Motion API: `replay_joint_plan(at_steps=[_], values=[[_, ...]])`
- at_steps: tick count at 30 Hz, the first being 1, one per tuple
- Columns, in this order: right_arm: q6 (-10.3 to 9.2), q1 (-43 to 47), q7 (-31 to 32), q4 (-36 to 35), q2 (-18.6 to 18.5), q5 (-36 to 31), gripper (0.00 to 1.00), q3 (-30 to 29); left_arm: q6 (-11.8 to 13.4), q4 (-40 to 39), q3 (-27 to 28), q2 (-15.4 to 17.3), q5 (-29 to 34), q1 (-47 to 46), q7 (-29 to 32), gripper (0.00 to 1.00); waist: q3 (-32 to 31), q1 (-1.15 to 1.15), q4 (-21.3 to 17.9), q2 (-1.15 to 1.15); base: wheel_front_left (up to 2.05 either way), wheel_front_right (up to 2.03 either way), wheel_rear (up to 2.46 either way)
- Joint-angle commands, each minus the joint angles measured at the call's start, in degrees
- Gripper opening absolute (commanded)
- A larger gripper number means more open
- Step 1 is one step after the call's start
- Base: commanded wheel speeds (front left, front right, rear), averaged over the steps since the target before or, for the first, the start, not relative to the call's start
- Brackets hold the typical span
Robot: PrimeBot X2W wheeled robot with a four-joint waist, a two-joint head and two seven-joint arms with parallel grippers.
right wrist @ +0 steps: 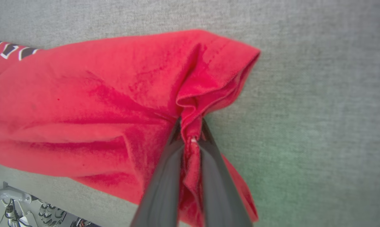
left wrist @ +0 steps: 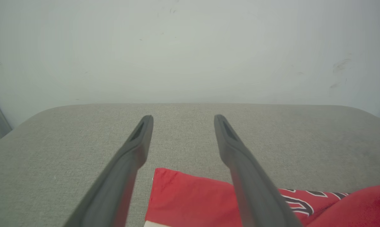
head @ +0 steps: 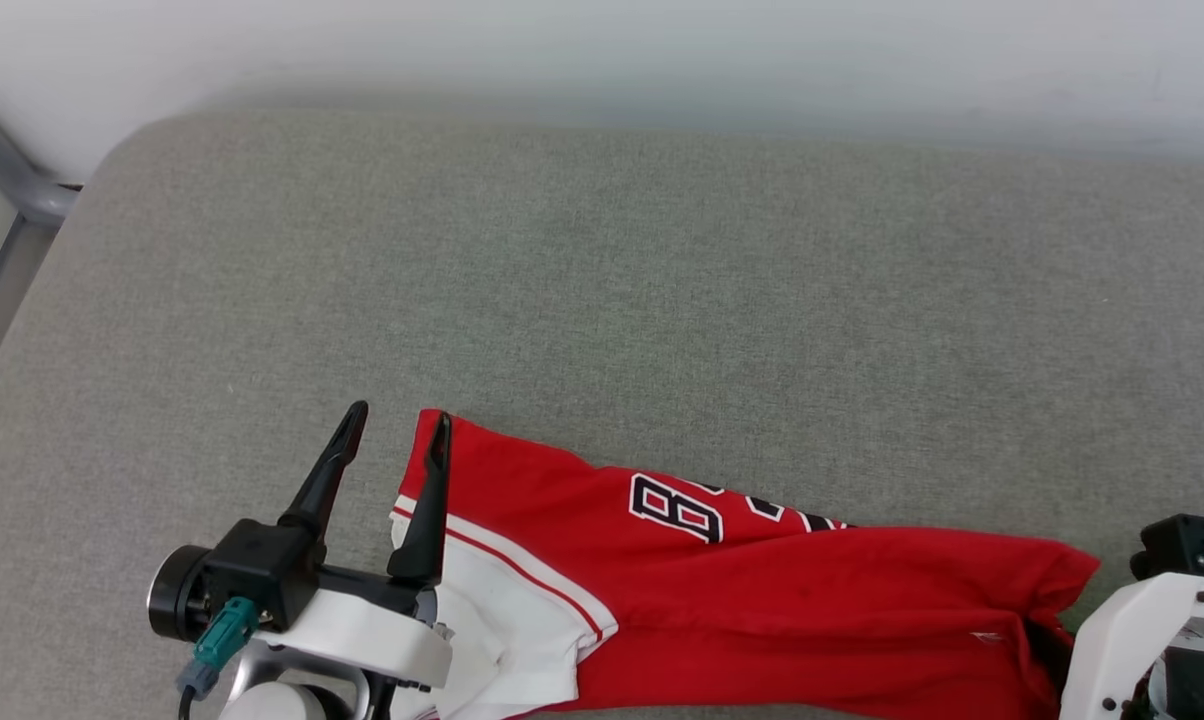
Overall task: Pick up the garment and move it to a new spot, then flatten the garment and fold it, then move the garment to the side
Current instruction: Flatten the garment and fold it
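Red garment lies bunched on the grey bench. The right hand pinches its edge. The left hand is spread wide.

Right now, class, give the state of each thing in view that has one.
garment: rumpled, lying on the grey surface, one red end pinched.
left gripper: jaws open, holding nothing.
right gripper: jaws shut on the garment.

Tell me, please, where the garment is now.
Head view, bottom centre: the garment lies on the grey cushion, from the open left hand to the right hand gripping it.
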Motion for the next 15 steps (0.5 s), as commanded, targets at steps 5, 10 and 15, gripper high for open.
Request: replay_joint_plan(at_steps=[5, 10, 15], values=[[-0.03, -0.69, -0.47, -0.72, -1.25, 0.42, 0.0, 0.76, -0.1, 1.15, -0.5, 0.89, 0.79, 1.34, -0.01, 1.0, -2.84, 0.0, -1.27, 0.0, 0.0, 0.0, 0.0], [-0.04, 0.39, -0.1, -1.38, -1.85, 0.43, 0.0, -1.89, -0.01, 1.59, -0.66, 1.06, 0.16, 2.32, 0.32, 1.0, -5.01, 0.0, -2.27, 0.0, 0.0, 0.0, 0.0], [-0.03, 2.25, 0.99, -3.15, -0.74, -1.12, 0.0, -10.0, 0.29, 1.95, -0.49, 1.36, -0.12, 3.26, 0.26, 1.0, -6.86, 0.0, -3.15, 0.0, 0.0, 0.0, 0.0]])
